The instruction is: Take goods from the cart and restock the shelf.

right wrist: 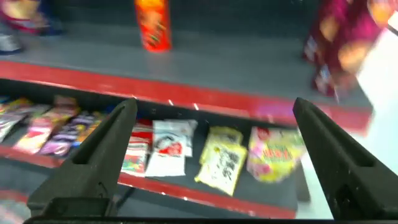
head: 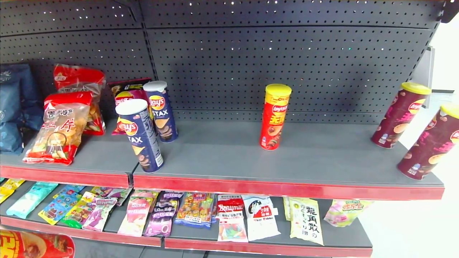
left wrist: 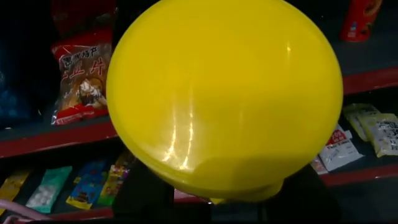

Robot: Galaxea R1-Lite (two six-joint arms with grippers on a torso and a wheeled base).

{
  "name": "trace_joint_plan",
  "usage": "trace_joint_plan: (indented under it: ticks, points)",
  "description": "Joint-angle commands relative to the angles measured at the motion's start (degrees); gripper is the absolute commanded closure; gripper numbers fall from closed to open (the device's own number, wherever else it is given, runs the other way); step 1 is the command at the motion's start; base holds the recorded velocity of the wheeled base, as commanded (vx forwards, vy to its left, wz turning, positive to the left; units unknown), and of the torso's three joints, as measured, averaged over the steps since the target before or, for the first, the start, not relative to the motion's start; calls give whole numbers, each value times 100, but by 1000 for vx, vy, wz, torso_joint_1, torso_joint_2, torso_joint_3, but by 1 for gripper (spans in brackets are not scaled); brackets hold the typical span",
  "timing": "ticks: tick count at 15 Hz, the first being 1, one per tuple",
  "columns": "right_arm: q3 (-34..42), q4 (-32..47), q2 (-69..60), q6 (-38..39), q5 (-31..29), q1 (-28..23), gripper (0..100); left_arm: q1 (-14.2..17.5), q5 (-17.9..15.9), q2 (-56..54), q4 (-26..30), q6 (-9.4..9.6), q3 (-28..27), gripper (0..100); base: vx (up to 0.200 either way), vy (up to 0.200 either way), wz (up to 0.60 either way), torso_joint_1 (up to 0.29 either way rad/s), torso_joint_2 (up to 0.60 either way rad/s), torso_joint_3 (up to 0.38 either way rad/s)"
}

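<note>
Where the shelf (head: 322,157) has its grey upper board, a red can (head: 274,116) stands upright about mid-board; all places below are rel. to it. L gripper (left wrist: 227,196): jaws pinch a held can (left wrist: 224,93), its yellow lid facing the wrist cam, low and far left of the red can, below board level. R gripper (right wrist: 214,107): jaws spread wide, in front of and lower than the red can, a bit to its right. Two maroon cans (head: 400,114) stand well right of it, near the board's end. Two blue cans (head: 141,136) stand left of it, one behind the other. Snack bags (head: 59,127) sit farther left. Small packets (head: 229,218) lie flat on the board below it.
</note>
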Motion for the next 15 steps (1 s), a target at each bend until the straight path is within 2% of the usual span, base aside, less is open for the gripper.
trace_joint_plan:
  ticks: [1, 2, 4, 6, 8, 10, 11, 13, 15]
  points:
    - [-1183, -116, 2985, -1101, 1069, 534, 0, 8, 54, 7, 0, -1, 27, 100, 0, 0, 0, 0, 0, 0]
    - [-1403, -380, 3644, -1118, 1069, 657, 0, 8, 115, 7, 0, -1, 36, 100, 0, 0, 0, 0, 0, 0]
    - [-1534, -2041, 5147, -960, 999, 1246, 0, 8, 221, -28, 9, -1, 62, 100, 0, 0, 0, 0, 0, 0]
    - [-1851, -3535, 6676, -714, 586, 1431, 0, 17, 317, -2, 9, -1, 124, 100, 0, 0, 0, 0, 0, 0]
    - [-2378, -4440, 7854, -609, 366, 1501, 0, 17, 467, -46, 9, -10, 159, 100, 0, 0, 0, 0, 0, 0]
    - [-2826, -4484, 8363, -442, 225, 1510, 0, 17, 537, -2, 9, -19, 168, 100, 0, 0, 0, 0, 0, 0]
    - [-3433, -4519, 8891, -213, 41, 1571, 0, 8, 581, 16, 9, -71, 168, 100, 0, 0, 0, 0, 0, 0]
    - [-4101, -4528, 9357, -55, -47, 1651, 0, 17, 590, 16, 0, -89, 177, 100, 0, 0, 0, 0, 0, 0]
    - [-4294, -4519, 9488, -46, -38, 1809, 0, 17, 590, 16, 0, -98, 168, 100, 0, 0, 0, 0, 0, 0]
